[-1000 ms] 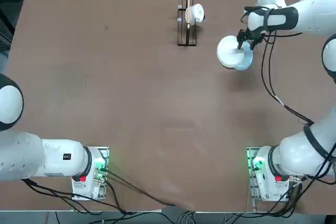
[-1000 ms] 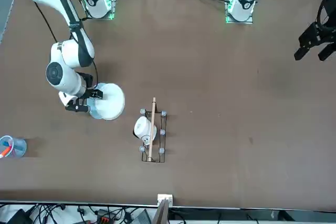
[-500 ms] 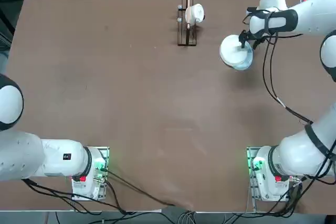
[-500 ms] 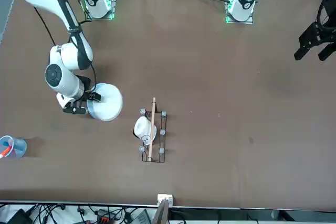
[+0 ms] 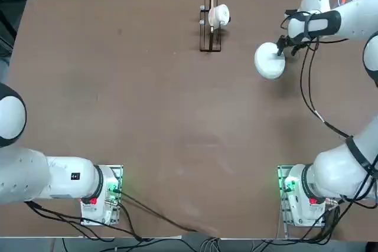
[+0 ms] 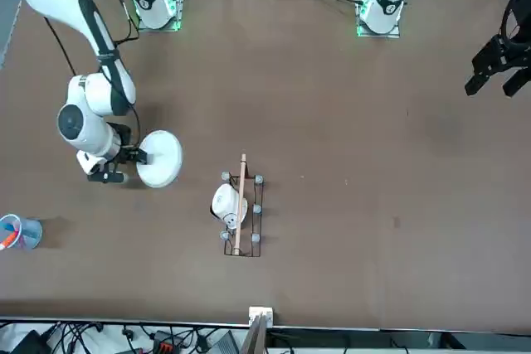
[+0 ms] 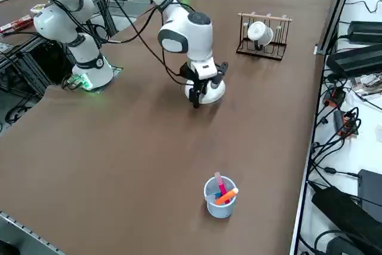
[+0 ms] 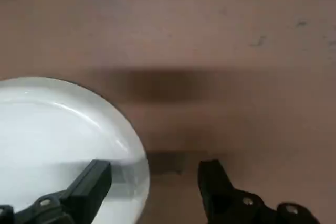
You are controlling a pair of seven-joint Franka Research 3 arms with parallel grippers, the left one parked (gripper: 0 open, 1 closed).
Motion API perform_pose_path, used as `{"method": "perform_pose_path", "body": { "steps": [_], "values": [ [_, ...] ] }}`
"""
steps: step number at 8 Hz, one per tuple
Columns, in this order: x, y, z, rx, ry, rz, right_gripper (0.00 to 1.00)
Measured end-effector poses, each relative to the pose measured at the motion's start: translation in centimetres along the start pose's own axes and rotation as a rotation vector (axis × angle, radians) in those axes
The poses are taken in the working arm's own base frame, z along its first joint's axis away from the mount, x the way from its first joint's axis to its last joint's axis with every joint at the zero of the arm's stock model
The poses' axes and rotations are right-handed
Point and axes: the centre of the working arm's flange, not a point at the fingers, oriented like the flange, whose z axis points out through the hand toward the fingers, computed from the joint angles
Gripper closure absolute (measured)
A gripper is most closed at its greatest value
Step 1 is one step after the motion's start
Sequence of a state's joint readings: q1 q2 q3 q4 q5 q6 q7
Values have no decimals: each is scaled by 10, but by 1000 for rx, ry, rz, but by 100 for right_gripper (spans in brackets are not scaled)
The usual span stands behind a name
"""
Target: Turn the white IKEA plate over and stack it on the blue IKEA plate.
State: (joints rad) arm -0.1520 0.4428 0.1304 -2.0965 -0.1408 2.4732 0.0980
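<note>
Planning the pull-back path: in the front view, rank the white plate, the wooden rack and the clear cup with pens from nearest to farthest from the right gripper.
1. white plate: right beside the open right gripper, toward table centre.
2. clear cup with pens: at the table's near left edge in that view.
3. wooden rack: past the plate, mid-table, holding a white cup.

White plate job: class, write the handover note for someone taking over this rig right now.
Right pincer: open, straddling the rim of the white plate, gripping nothing.
White plate: lying flat on the table.
Blue plate: not seen on its own anywhere; probably hidden beneath the white one.
Done: stacking, apparently.
Left: confirm the flip and the stack, then pull the arm clear.
</note>
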Motion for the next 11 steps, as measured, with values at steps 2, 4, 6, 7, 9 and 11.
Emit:
{"method": "perform_pose_path", "body": {
  "steps": [2,4,6,7,9,11],
  "values": [
    [8,5,-11,-3,-2,-8,0],
    [34,-6,-73,-21,-76,-24,0],
    [51,-25,-169,-7,-132,-23,0],
    [53,-28,-214,16,-146,2,0],
    [48,-28,-288,47,-133,51,0],
    [38,-30,-348,51,-113,52,0]
  ]
}}
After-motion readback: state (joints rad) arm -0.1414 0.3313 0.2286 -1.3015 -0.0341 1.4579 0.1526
